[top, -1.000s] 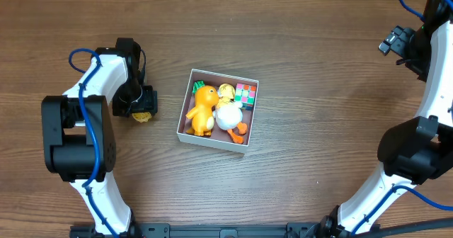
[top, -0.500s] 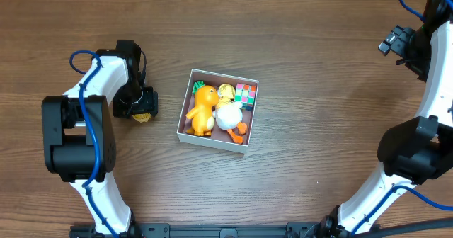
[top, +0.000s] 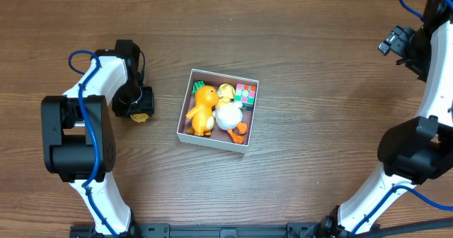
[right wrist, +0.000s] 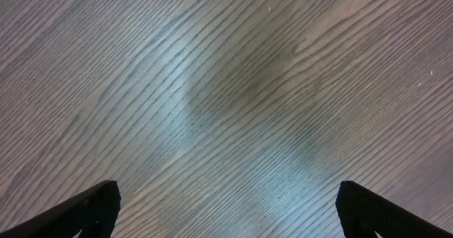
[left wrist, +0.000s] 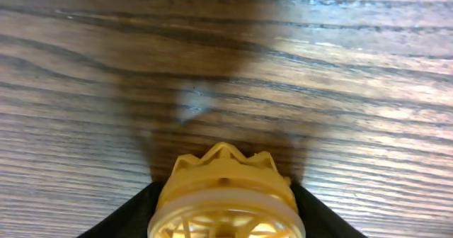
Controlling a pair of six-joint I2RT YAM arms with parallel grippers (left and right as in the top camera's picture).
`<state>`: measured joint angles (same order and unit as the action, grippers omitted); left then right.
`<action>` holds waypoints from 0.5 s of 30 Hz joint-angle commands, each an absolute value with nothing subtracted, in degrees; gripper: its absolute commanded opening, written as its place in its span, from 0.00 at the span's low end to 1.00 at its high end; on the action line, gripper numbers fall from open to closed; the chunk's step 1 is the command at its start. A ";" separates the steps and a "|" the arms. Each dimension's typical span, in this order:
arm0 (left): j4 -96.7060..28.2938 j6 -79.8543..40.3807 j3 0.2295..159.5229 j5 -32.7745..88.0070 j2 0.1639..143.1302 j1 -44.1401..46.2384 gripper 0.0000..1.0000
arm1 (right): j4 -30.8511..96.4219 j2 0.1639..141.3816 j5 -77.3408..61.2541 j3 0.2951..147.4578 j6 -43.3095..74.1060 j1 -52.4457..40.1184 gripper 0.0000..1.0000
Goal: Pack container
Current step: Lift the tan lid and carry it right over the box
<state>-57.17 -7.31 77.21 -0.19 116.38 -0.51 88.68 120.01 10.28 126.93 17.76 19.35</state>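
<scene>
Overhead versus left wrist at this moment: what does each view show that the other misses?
Only overhead: the container holding an orange toy, a white duck and a coloured cube, plus the right arm. Only left wrist: the yellow toy up close, with its crown-shaped edge and pale ring, and black fingers against both its sides. Both: the yellow toy on the wooden table, in the left gripper, outside the container.
</scene>
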 commanded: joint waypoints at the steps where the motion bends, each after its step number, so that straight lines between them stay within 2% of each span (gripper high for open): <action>1: -56.73 -7.31 75.99 0.89 116.90 -0.71 0.51 | 88.53 119.04 10.26 126.91 17.56 19.20 1.00; 7: -57.17 -7.29 76.71 0.89 116.88 -0.73 0.45 | 88.53 119.04 10.26 126.91 17.56 19.20 1.00; 15: -63.40 -7.22 85.62 0.69 116.88 -0.69 0.45 | 88.53 119.04 10.26 126.91 17.56 19.20 1.00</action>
